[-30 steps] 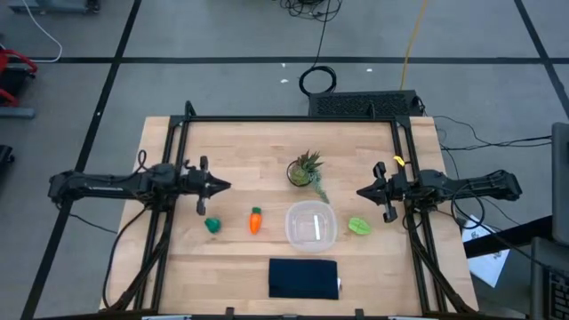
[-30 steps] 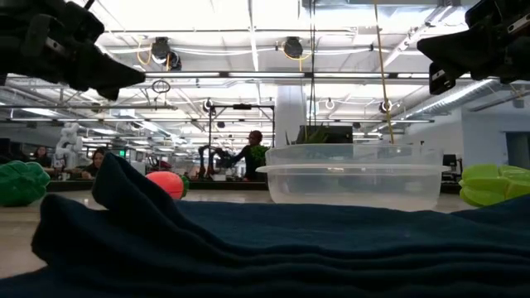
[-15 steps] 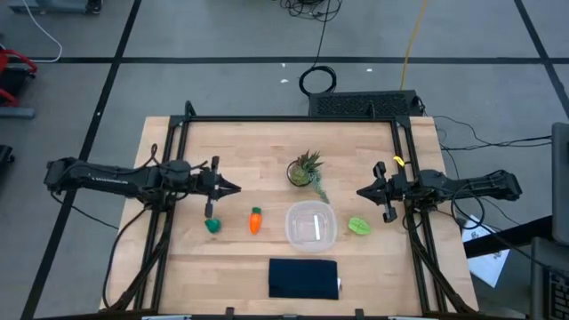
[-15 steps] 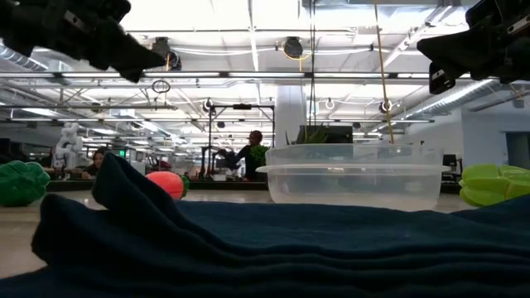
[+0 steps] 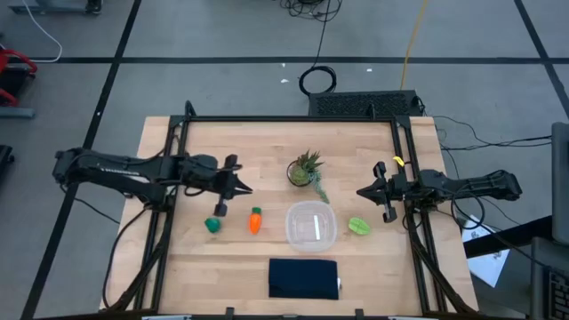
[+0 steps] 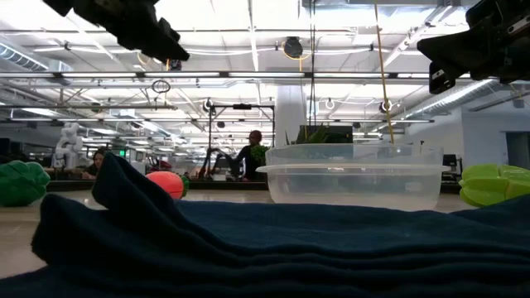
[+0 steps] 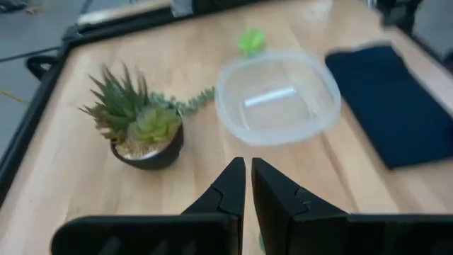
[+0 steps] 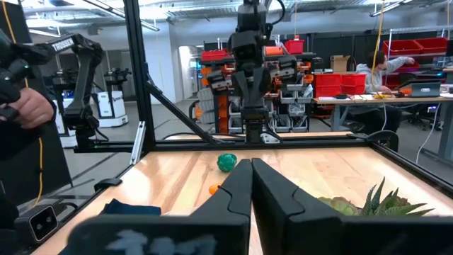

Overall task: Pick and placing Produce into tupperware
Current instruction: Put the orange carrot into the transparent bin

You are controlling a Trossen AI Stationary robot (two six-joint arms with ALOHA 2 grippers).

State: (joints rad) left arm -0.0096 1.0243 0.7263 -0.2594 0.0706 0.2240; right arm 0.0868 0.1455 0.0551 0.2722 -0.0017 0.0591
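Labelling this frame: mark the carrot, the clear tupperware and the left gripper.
carrot [image 5: 255, 220]: high view, on its orange body.
tupperware [image 5: 310, 225]: high view, on its clear floor.
left gripper [image 5: 245, 188]: high view, at its closed fingertips.

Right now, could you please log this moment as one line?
left claw: shut, above table | right claw: shut, waiting | tupperware: empty

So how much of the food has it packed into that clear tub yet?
None so far. The tupperware is empty; the carrot, dark green piece and lime-green piece all lie on the table. The left hand, shut and holding nothing, hovers near the carrot. The right hand waits at the right side. All three pieces are left to do.
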